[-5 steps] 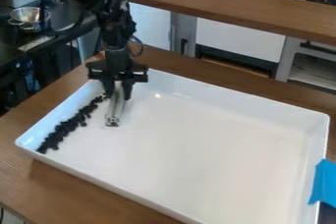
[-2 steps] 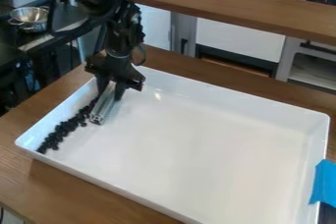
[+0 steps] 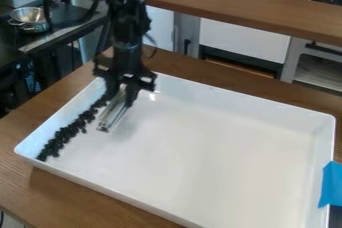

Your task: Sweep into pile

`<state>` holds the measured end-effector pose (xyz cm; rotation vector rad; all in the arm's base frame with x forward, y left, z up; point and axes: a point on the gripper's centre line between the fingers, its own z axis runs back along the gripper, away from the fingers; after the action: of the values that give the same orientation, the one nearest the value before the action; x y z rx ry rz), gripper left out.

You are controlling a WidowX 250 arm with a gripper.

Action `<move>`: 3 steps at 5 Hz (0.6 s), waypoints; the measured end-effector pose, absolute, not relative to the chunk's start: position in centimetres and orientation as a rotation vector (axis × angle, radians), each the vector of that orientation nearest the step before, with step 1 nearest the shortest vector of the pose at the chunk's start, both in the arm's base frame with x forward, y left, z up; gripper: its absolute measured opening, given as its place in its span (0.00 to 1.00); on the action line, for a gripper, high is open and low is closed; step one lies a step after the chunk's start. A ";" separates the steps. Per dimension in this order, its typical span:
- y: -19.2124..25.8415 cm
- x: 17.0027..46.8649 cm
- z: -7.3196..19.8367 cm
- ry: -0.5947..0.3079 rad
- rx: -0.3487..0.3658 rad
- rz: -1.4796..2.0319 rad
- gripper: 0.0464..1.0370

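1. Brown wood makes the surface of the table (image 3: 60, 197), and on it stands a white tray (image 3: 220, 157) with raised walls.
2. Behind the tray runs a wooden board (image 3: 234, 2); at the far left there is a metal bowl (image 3: 28, 18).
3. Blue tape (image 3: 332, 184) covers one part of the right rim. The near corner on the right is cut off, and so is the top of the arm (image 3: 130, 22).
4. The pincer (image 3: 121, 99) holds a metal bar (image 3: 113, 117) between its fingers, which hide the bar's upper end.
5. Dark bits (image 3: 67, 134) lie in a row along the left wall, from just beside the pincer towards the near left corner.
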<state>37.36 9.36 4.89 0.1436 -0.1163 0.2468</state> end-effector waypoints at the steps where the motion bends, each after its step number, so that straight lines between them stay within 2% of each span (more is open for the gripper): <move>1: 4.9 36.9 7.5 -0.146 0.072 0.198 0.33; 3: -4.5 36.4 8.7 -0.186 0.009 0.164 0.33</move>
<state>36.36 -4.48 8.71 0.0088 -0.1855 0.1643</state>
